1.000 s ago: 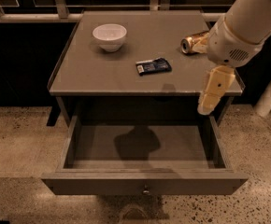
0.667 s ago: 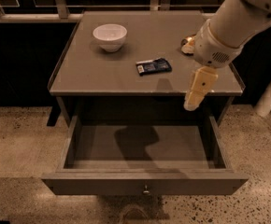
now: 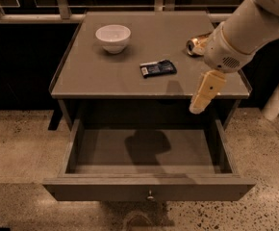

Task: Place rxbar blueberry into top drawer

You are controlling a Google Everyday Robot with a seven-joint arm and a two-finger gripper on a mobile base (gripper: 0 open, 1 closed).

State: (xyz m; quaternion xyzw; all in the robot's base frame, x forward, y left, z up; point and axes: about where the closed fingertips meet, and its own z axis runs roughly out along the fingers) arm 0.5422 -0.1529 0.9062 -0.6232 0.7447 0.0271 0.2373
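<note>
Rxbar [image 3: 158,68] lies ungrasped on the surface [image 3: 106,76] above the open drawer [image 3: 106,189]; the gripper [image 3: 202,99] at right, state I cannot tell, must reach up-left for it.

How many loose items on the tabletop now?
3: white bowl back left, rxbar blueberry centre, gold can back right, partly behind the arm, which may hide more. Gripper hangs over the open top drawer, right side.

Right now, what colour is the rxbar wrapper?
The rxbar blueberry is dark blue with one white end; camera view. The gripper hangs front-right of it.
</note>
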